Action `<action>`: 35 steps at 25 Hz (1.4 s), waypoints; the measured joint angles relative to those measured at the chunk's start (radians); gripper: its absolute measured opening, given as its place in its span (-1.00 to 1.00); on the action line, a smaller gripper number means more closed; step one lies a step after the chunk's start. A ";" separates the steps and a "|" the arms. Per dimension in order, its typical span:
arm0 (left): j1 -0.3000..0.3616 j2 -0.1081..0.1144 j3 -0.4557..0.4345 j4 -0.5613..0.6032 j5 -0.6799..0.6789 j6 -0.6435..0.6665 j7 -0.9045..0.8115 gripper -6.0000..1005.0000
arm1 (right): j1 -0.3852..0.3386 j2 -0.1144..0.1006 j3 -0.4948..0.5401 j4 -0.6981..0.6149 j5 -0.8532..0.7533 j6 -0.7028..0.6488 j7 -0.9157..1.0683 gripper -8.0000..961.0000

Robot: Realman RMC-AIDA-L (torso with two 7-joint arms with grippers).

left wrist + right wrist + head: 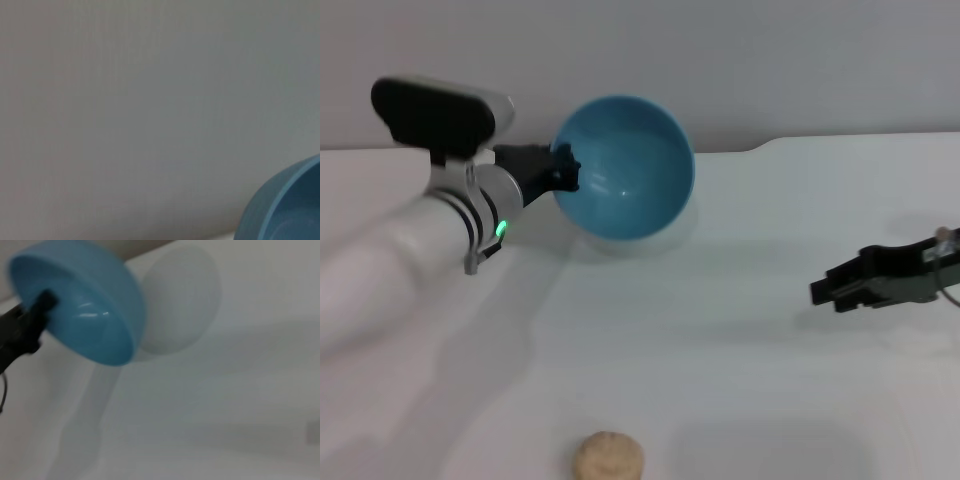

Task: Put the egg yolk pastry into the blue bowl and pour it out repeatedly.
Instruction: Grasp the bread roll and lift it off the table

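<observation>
The blue bowl hangs in the air at the back of the white table, tipped on its side so that its empty inside faces me. My left gripper is shut on the bowl's left rim. The right wrist view shows the same bowl from farther off, with the left gripper clamped on its edge. A slice of the bowl fills one corner of the left wrist view. The egg yolk pastry lies on the table at the near edge, well apart from both arms. My right gripper hovers at the right, holding nothing.
The white table spreads under everything, and the bowl's shadow falls on it beneath the bowl. A plain grey wall stands behind the table's far edge.
</observation>
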 joint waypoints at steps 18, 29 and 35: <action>-0.153 -0.001 -0.509 0.037 0.504 0.888 -0.161 -0.99 | 0.196 0.035 -0.340 0.168 0.008 0.152 0.000 -0.32; -0.160 -0.003 -0.504 0.078 0.548 0.976 -0.202 -0.99 | 0.263 0.039 -0.639 0.221 0.240 0.294 0.006 -0.32; -0.179 -0.002 -0.504 0.081 0.562 1.027 -0.203 -0.99 | 0.276 0.044 -0.800 0.223 0.295 0.349 0.040 -0.32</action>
